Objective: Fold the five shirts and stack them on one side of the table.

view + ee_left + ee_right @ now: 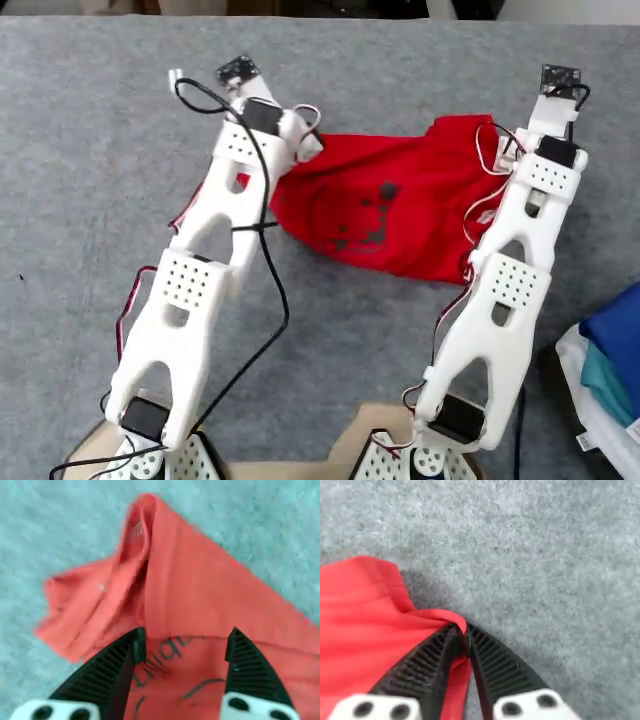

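Observation:
A red shirt (385,205) with a black print lies crumpled on the grey table (90,150), between my two arms. My left gripper (185,635) is open just above the shirt (200,600), its black fingers (117,660) straddling the printed cloth near a bunched fold. In the high view this gripper (305,140) is at the shirt's left far corner. My right gripper (466,628) is shut on a thin edge of the red cloth (365,615) at the shirt's right far corner (500,135).
A stack of folded shirts (612,365), blue over teal over white, sits at the table's right edge near the right arm's base. Bare grey felt (545,545) extends beyond the shirt on the far side and to the left.

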{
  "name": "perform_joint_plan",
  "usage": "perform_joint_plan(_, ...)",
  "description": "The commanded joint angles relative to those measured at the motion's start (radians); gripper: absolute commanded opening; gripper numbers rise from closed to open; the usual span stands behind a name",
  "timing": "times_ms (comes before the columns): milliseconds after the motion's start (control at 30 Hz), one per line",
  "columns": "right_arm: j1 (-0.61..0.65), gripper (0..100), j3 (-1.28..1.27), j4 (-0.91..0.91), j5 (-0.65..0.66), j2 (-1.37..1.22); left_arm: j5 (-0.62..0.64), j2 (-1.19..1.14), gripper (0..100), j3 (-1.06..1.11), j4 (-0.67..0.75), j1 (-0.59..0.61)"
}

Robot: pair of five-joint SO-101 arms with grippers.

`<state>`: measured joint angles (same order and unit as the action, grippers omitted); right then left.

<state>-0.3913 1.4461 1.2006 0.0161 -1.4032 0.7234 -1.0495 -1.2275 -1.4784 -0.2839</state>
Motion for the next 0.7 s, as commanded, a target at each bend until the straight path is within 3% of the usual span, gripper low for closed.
perform_joint_plan(0, -0.025, 0.6, 0.077, 0.011, -0.006, -0.005, 0.091, 0.021, 26, -0.052, -0.026, -0.005)
perform_joint_plan(233, -0.025, 0.6, 0.134, 0.014, -0.006, -0.041, 0.153, -0.035, 26, -0.132, -0.071, -0.011)
perform_joint_plan(433, -0.018, 0.6, 0.136, 0.026, -0.006, -0.042, 0.161, -0.134, 26, -0.141, 0.035, -0.011)
perform_joint_plan(667, -0.016, 0.6, 0.136, 0.026, -0.006, -0.042, 0.140, -0.140, 17, -0.143, 0.068, -0.003)
